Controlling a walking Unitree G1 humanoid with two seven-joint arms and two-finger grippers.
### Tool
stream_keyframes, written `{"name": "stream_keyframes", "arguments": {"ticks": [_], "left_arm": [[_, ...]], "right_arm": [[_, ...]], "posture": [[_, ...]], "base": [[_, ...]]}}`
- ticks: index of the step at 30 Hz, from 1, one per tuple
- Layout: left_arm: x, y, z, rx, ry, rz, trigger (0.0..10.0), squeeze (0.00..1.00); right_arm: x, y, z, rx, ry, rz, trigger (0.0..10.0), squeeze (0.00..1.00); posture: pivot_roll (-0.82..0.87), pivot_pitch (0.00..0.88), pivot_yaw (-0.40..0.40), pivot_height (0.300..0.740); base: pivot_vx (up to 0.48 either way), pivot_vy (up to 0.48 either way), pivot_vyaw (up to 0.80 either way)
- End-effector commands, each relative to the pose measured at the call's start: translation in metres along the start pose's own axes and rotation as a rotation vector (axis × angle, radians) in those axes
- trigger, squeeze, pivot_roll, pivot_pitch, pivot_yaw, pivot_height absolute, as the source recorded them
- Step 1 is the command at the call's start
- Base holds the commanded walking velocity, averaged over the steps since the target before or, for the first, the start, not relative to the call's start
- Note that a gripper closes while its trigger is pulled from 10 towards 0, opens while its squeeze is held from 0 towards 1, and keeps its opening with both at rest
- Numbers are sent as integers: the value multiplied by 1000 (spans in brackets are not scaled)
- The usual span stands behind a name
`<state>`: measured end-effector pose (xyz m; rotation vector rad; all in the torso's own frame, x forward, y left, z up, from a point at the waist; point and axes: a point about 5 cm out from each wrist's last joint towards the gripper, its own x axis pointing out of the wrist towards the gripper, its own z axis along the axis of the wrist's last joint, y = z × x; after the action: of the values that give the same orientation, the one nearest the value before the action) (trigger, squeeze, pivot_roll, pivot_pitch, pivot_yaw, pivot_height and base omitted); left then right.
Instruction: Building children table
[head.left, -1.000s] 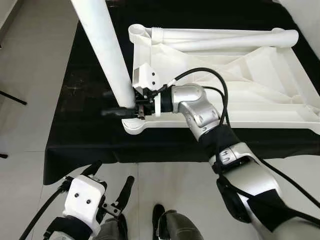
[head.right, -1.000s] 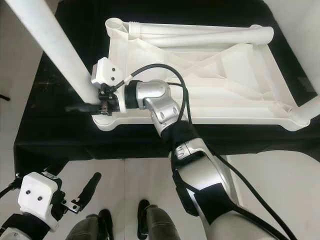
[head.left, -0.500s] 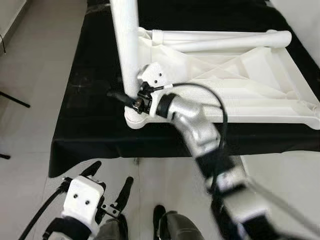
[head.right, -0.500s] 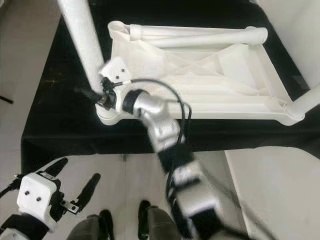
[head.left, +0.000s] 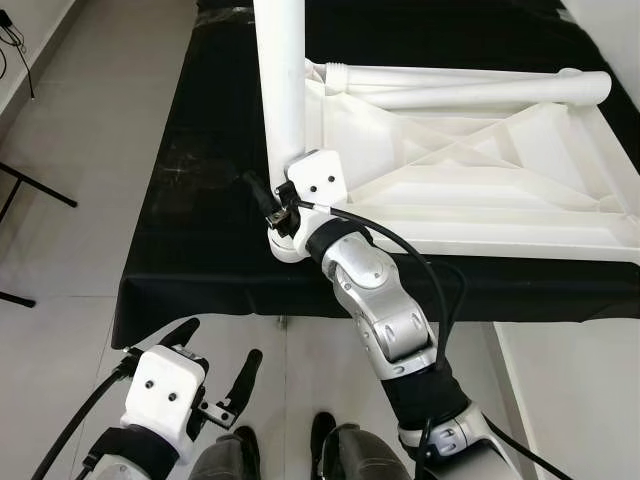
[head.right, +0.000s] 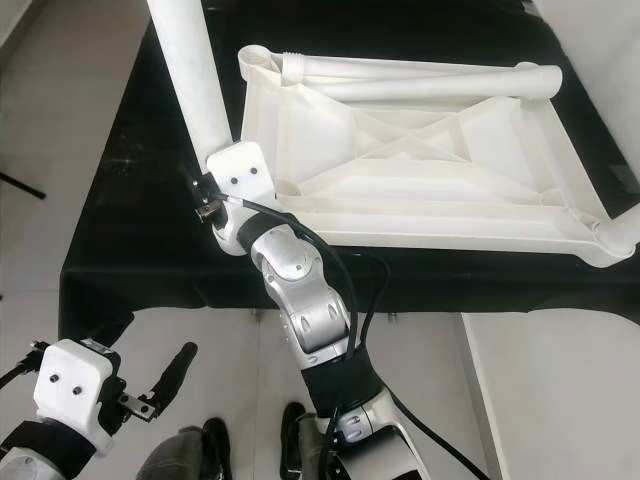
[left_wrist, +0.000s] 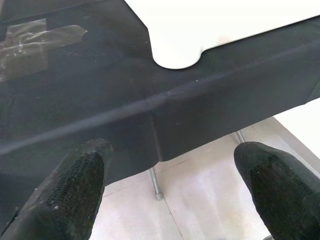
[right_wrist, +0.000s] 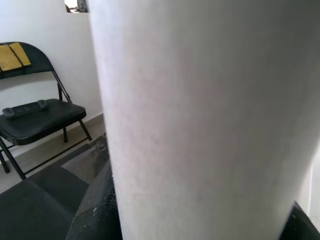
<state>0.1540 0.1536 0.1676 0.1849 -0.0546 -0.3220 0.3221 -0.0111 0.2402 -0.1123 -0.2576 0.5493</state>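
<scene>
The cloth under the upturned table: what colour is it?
Black cloth, clearest in the left eye view.

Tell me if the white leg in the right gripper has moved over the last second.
Yes. The white leg has swung upright over the tabletop's near-left corner socket, having leaned left before.

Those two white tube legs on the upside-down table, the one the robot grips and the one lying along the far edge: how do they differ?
The gripped leg stands up from the near-left corner socket of the tabletop; the loose leg lies flat along the far edge. The right end effector is clamped at the base of the standing leg; nothing holds the lying one. The left end effector hangs open below the table edge. Both legs are plain white tubes.
</scene>
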Motion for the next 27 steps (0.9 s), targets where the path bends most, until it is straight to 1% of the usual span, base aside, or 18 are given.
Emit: {"name": "stream_keyframes", "arguments": {"ticks": [1, 8, 9, 10, 11, 12, 13, 14, 15, 16, 18, 19, 20, 21, 22, 24, 25, 27], "left_arm": [[-3, 1, -4, -5, 17, -3, 10000, 0], [-2, 6, -5, 4, 33, 30, 10000, 0], [-1, 13, -3, 41, 30, 73, 10000, 0], [-1, 13, -3, 41, 30, 73, 10000, 0], [3, 28, 3, 102, 11, 154, 10000, 0], [5, 35, 6, 123, 0, 187, 10000, 0], [5, 35, 6, 123, 0, 187, 10000, 0], [9, 45, 13, 141, -27, 226, 10000, 0], [9, 45, 13, 141, -27, 226, 10000, 0], [16, 57, 25, 141, -80, 267, 10000, 0], [29, 70, 49, 133, -182, 289, 10000, 0], [29, 70, 49, 133, -182, 289, 10000, 0], [39, 74, 64, 114, -245, 264, 10000, 0], [39, 74, 64, 114, -245, 264, 10000, 0], [47, 76, 75, 98, -291, 234, 10000, 0], [73, 74, 114, 17, -446, 88, 10000, 0], [73, 74, 114, 17, -446, 88, 10000, 0], [92, 64, 142, -24, -531, -85, 10000, 0]], "right_arm": [[-1, 25, -39, 182, 230, -43, 10000, 0], [2, 21, -35, 222, 198, -48, 10000, 0], [3, 18, -34, 226, 191, -49, 10000, 0], [3, 18, -34, 226, 191, -49, 10000, 0], [4, 12, -34, 221, 188, -60, 10000, 0], [5, 10, -34, 215, 189, -67, 10000, 0], [5, 10, -34, 215, 189, -67, 10000, 0], [4, 7, -35, 208, 191, -75, 10000, 0], [4, 7, -35, 208, 191, -75, 10000, 0], [3, 4, -37, 203, 197, -86, 10000, 0], [2, 2, -39, 198, 208, -96, 10000, 0], [2, 2, -39, 198, 208, -96, 10000, 0], [1, 2, -40, 197, 210, -99, 10000, 0], [1, 2, -40, 197, 210, -99, 10000, 0], [2, 2, -41, 197, 210, -100, 10000, 0], [3, 5, -40, 200, 201, -100, 10000, 0], [3, 5, -40, 200, 201, -100, 10000, 0], [5, 9, -38, 203, 187, -91, 10000, 0]], "posture": [[-154, 367, -94, 740], [-156, 353, -94, 740], [-157, 350, -93, 740], [-157, 350, -93, 740], [-156, 345, -94, 740], [-156, 345, -94, 740], [-156, 345, -94, 740], [-156, 338, -96, 740], [-156, 338, -96, 740], [-157, 329, -95, 740], [-153, 320, -90, 740], [-153, 320, -90, 740], [-153, 311, -86, 740], [-153, 311, -86, 740], [-154, 309, -84, 740], [-161, 292, -75, 740], [-161, 292, -75, 740], [-162, 292, -72, 740]], "base": [[0, 0, 0], [0, 0, 0], [0, 0, 0], [0, 0, 0], [0, 0, 0], [0, 0, 0], [0, 0, 0], [0, 0, 0], [0, 0, 0], [0, 0, 0], [0, 0, 0], [0, 0, 0], [0, 0, 0], [0, 0, 0], [0, 0, 0], [0, 0, 0], [0, 0, 0], [0, 0, 0]]}}
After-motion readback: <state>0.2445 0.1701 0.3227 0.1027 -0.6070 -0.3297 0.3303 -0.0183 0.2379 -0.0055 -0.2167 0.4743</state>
